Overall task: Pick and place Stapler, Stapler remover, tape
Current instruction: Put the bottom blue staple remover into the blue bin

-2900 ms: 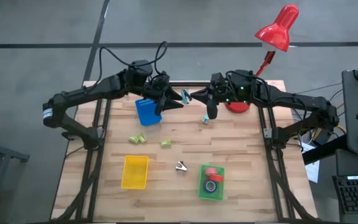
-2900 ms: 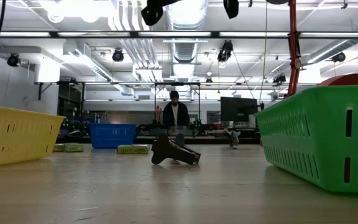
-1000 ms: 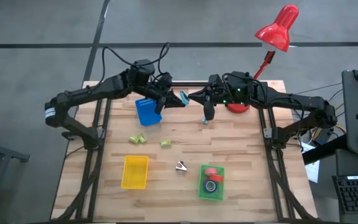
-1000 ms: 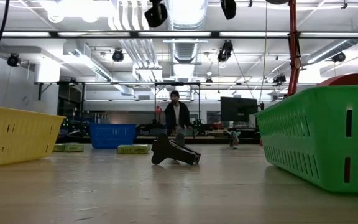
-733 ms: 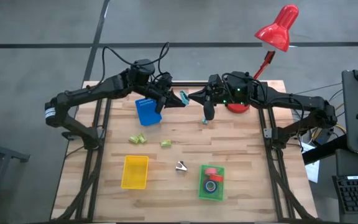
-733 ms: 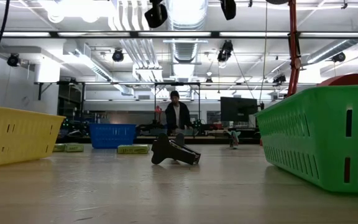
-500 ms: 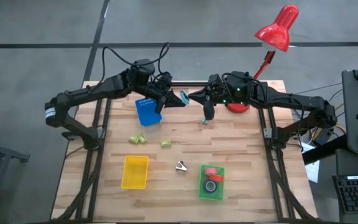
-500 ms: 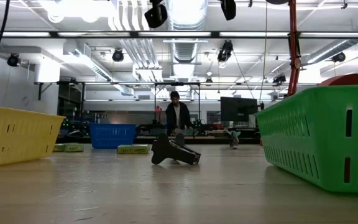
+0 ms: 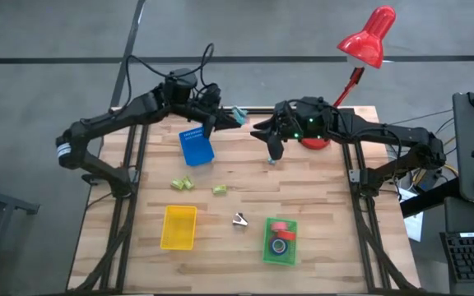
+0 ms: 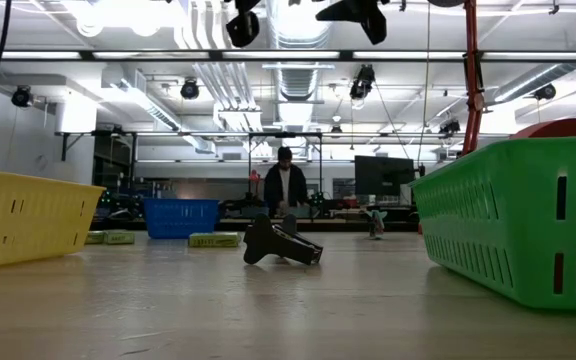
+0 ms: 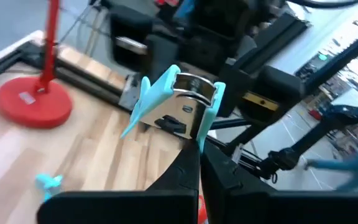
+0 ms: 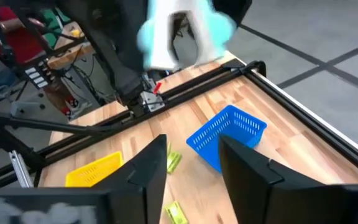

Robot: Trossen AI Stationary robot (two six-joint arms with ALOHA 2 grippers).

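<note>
My left gripper (image 9: 225, 120) is raised over the table's far edge, shut on a light-blue stapler remover (image 9: 238, 113), which also shows in the left wrist view (image 11: 176, 102). My right gripper (image 9: 267, 136) hangs open just to its right, fingers (image 12: 145, 171) apart and touching nothing. A black stapler remover (image 9: 239, 219) lies on the wood near the green tray (image 9: 267, 251). That tray holds a red tape (image 9: 280, 228) and a blue tape (image 9: 279, 246). Three green staplers (image 9: 182, 184) (image 9: 219, 190) lie at mid-table. My left gripper pinches the light-blue stapler remover by its lower edge (image 11: 194, 138) between the two fingers (image 11: 190, 163). The remover sticks out beyond the fingertips toward the table's right, lifted clear of the table.
A blue tray (image 9: 196, 148) lies tilted below my left arm. A yellow tray (image 9: 179, 226) sits at the near left. A red lamp base (image 9: 313, 141) stands behind my right arm. A small light-blue piece (image 9: 271, 158) lies on the wood under my right gripper.
My right gripper has opened and let go of the light-blue stapler remover. My left gripper, still shut on it, has carried it a little toward the table's far-left, away from my right gripper.
</note>
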